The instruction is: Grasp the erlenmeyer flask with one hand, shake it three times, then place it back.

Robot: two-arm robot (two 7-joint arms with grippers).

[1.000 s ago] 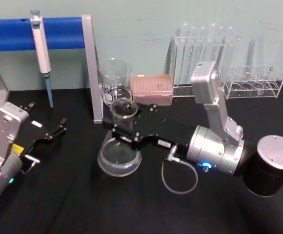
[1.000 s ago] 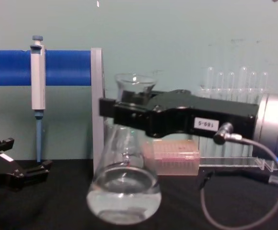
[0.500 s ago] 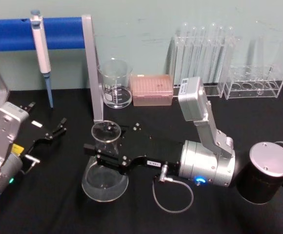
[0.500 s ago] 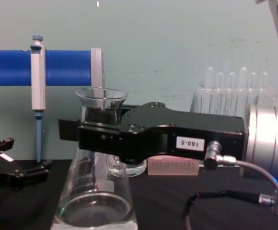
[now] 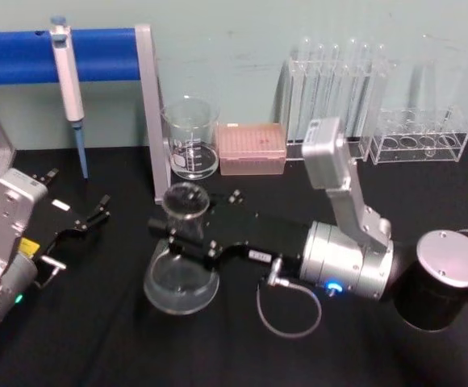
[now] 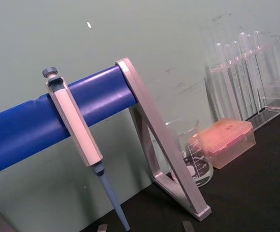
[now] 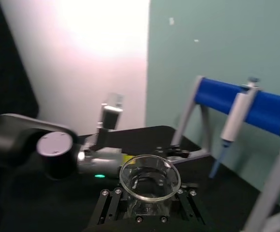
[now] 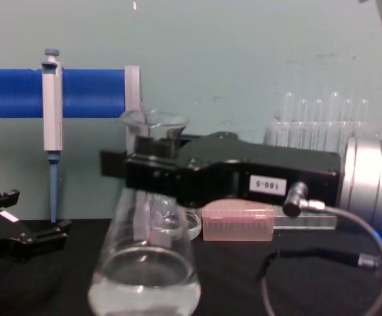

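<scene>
The erlenmeyer flask (image 5: 181, 284) is clear glass with a little clear liquid in its wide base (image 8: 142, 286). My right gripper (image 5: 182, 235), black with a white label and a silver wrist, is shut on the flask's neck just below the flared rim (image 8: 153, 120). The flask hangs slightly tilted at the front left of the table's middle. Its base runs past the lower edge of the chest view. In the right wrist view I look down into the rim (image 7: 149, 176) between the jaws. My left gripper (image 5: 91, 218) rests open at the left, apart from the flask.
A glass beaker (image 5: 190, 137) and a pink tip box (image 5: 251, 147) stand just behind the flask. A pipette (image 5: 68, 76) hangs on a blue bar stand (image 5: 24, 55) at the back left. Test tube racks (image 5: 340, 89) line the back right.
My right gripper swung the flask toward me and to the left, then partway back and right. The liquid shifted in the base. The left arm has not moved.
</scene>
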